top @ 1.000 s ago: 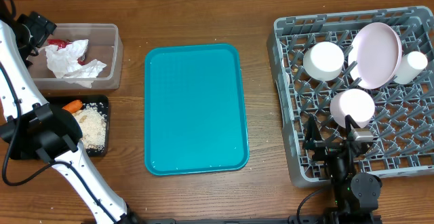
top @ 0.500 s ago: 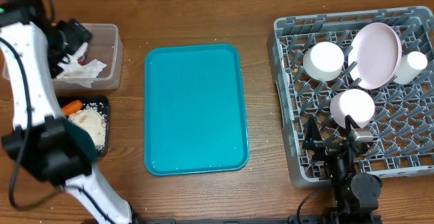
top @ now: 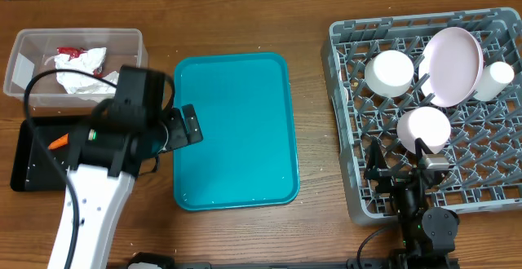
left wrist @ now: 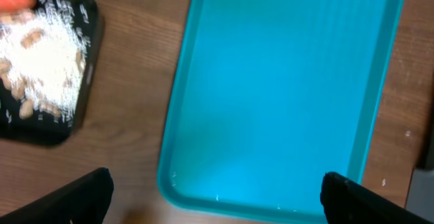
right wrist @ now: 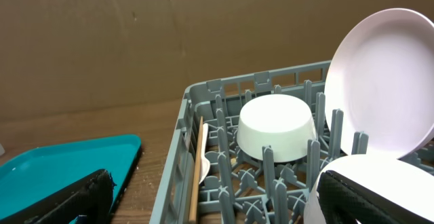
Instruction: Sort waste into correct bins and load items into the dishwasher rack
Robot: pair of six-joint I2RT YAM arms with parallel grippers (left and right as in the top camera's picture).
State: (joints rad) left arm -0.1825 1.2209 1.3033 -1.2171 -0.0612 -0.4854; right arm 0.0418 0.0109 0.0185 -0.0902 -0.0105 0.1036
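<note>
Left gripper [top: 189, 126] hangs over the left edge of the big flat teal plastic tray [top: 236, 130], jaws spread wide, nothing in them. From overhead, the clear rectangular plastic tub [top: 20, 45] sits far left with crumpled white paper napkins [top: 81, 77] and a small red crinkled wrapper [top: 69, 52] inside. The shallow black rectangular tray [top: 28, 159] is just near of it, and the orange carrot [top: 57, 141] pokes out from under the arm. The large grey pegged dishwasher rack [top: 342, 122] on the right holds the big round white plate [top: 451, 65], two small white bowls [top: 390, 73] and a small white cup [top: 494, 80]. The right gripper [top: 398, 171] sits at the rack's near edge.

Left wrist cam: both fingertips far apart, the teal tray between them, and pale beige crumbs [left wrist: 47, 61] piled in the black tray.

Right wrist cam: jaws wide and empty too. A white spoon [right wrist: 205, 166] and a thin stick [right wrist: 196, 176] stand along the rack's left wall.
</note>
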